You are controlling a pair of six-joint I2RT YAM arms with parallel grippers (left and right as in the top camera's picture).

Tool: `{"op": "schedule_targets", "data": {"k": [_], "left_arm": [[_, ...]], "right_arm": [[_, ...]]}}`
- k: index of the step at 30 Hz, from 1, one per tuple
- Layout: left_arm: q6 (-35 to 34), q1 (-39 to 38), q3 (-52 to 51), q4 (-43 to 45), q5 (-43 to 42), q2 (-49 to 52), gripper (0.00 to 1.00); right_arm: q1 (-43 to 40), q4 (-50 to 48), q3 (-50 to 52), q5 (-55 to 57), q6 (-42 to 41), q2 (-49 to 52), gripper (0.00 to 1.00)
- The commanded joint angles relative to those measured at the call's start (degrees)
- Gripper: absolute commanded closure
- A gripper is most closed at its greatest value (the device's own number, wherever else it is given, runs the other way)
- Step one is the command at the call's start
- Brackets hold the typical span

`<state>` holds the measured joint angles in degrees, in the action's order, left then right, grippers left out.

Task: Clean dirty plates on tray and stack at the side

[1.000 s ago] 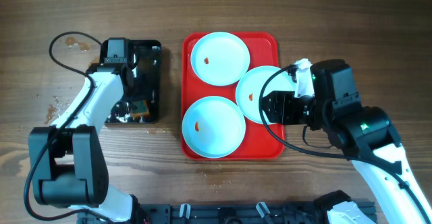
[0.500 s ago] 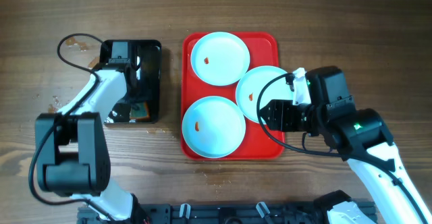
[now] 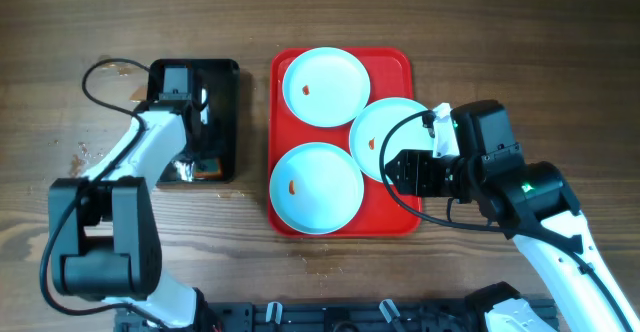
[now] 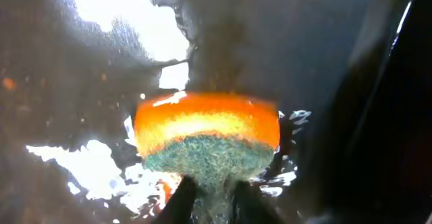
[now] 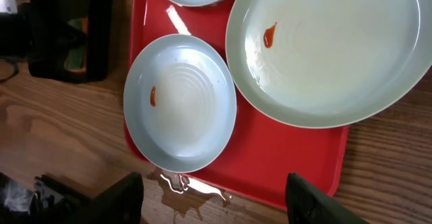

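Three pale blue-white plates lie on the red tray (image 3: 392, 212): one at the back (image 3: 325, 86), one at the right edge (image 3: 385, 132) and one at the front (image 3: 316, 187). Each carries a small red-orange smear. In the right wrist view the front plate (image 5: 181, 102) and the right plate (image 5: 327, 48) lie below my right gripper (image 5: 216, 200), which is open with nothing in it. It hovers over the tray's right side (image 3: 398, 168). My left gripper (image 4: 214, 200) is shut on the green pad of an orange sponge (image 4: 208, 133) inside the black tray (image 3: 222, 92).
The black tray is wet and shiny and stands left of the red tray. A small puddle (image 5: 196, 183) lies on the wood by the red tray's front edge (image 5: 283, 163). Crumbs and stains mark the table's far left (image 3: 80, 157).
My left gripper has closed on the sponge in the black tray. The right arm shifted slightly down and left early on, then held still.
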<state>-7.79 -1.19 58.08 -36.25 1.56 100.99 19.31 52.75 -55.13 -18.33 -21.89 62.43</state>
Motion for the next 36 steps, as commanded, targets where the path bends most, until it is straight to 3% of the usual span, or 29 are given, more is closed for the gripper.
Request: {"op": "schedule_targets", "data": {"k": [1, 9, 11, 12, 15, 17, 20, 26, 27, 30, 34, 35, 36], "left_arm": [[-0.31, 0.07, -1.4, 0.7, -2.4, 1.14, 0.96], [1.6, 0.07, 5.6, -5.29, 0.44, -4.9, 0.95], [1.6, 0.07, 5.57, -5.01, 0.46, -5.68, 0.6], [1.6, 0.09, 5.55, -5.25, 0.48, -5.25, 0.5], [1.29, 0.07, 5.16, -5.4, 0.42, -3.65, 0.42], [0.92, 0.07, 4.31, -5.35, 0.39, -3.17, 0.45], [0.92, 0.07, 1.75, -3.54, 0.39, -2.23, 0.69], [1.05, 0.07, -0.76, -0.42, -2.38, 0.31, 0.78], [1.42, 0.07, -0.76, -0.46, -2.29, 0.28, 0.96], [3.1, 0.07, 2.64, -5.01, -2.16, -0.96, 0.96], [2.95, -1.25, 10.95, -15.1, -2.21, -7.17, 0.96], [2.8, -1.92, 10.99, -15.54, -2.21, -8.79, 0.96], [0.74, -2.86, 10.99, -16.13, -2.21, -10.56, 0.96]], "right_arm": [[0.24, -0.22, 0.31, 0.31, -0.63, 0.42, 0.32], [0.24, -1.81, 0.31, 0.33, -0.79, 0.42, 0.32], [0.24, -2.1, 0.31, 0.31, -0.81, 0.42, 0.32], [0.24, -2.05, 0.31, 0.31, -0.79, 0.42, 0.32], [0.24, -1.9, 0.31, 0.33, -0.79, 0.42, 0.32], [0.24, -1.88, 0.31, 0.31, -0.79, 0.42, 0.32], [0.24, -1.92, 0.31, 0.33, -0.79, 0.42, 0.32], [0.24, -1.09, 0.31, 0.28, -0.46, 0.74, 0.28], [0.24, -0.96, 0.37, 0.22, 1.03, 1.38, 0.28], [1.31, -0.68, 0.39, -2.54, 4.63, 5.22, 0.29], [8.52, -3.69, 0.42, -1.11, 5.09, 15.04, 0.54], [9.79, -3.78, 0.39, 1.6, 3.19, 17.09, 0.64], [11.17, -3.67, 0.42, 6.54, -1.03, 20.17, 0.66]]}}
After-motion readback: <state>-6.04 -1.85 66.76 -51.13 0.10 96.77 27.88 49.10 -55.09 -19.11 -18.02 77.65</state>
